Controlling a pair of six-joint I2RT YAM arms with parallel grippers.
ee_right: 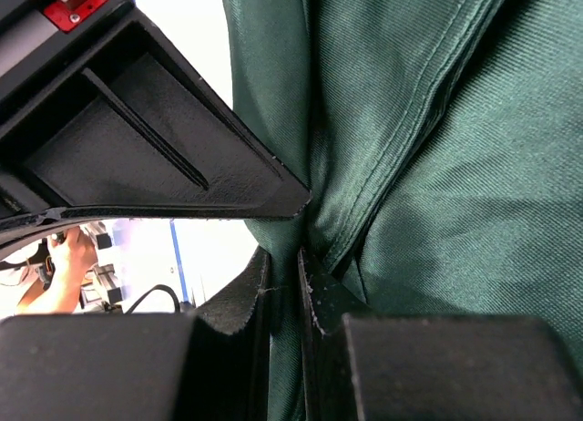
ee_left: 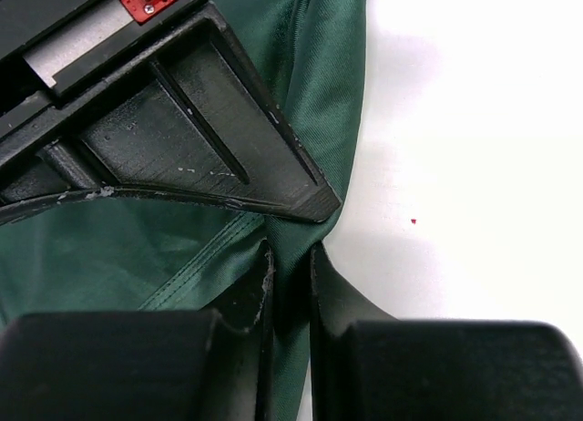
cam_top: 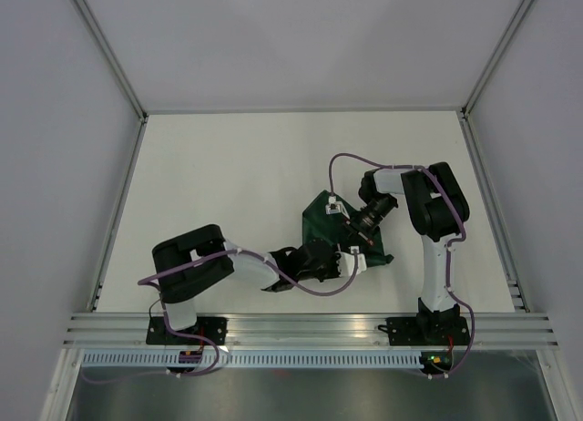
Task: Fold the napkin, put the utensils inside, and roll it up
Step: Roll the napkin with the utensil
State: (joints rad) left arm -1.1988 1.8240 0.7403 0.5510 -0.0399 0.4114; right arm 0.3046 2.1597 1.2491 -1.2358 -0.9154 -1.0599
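The dark green napkin (cam_top: 316,219) lies bunched on the white table between my two arms. My left gripper (cam_top: 349,260) reaches in from the left and is shut on a fold of the napkin (ee_left: 137,257); cloth fills the narrow gap at my left gripper (ee_left: 290,257). My right gripper (cam_top: 346,230) comes in from the right and is shut on another fold of the napkin (ee_right: 455,166), pinched at my right gripper (ee_right: 284,257). The two grippers are close together over the cloth. The orange-red utensil is not clearly in view.
The white table (cam_top: 228,184) is bounded by grey walls and an aluminium rail (cam_top: 310,328) at the near edge, where both arm bases stand. A purple cable (cam_top: 339,161) loops above the right wrist.
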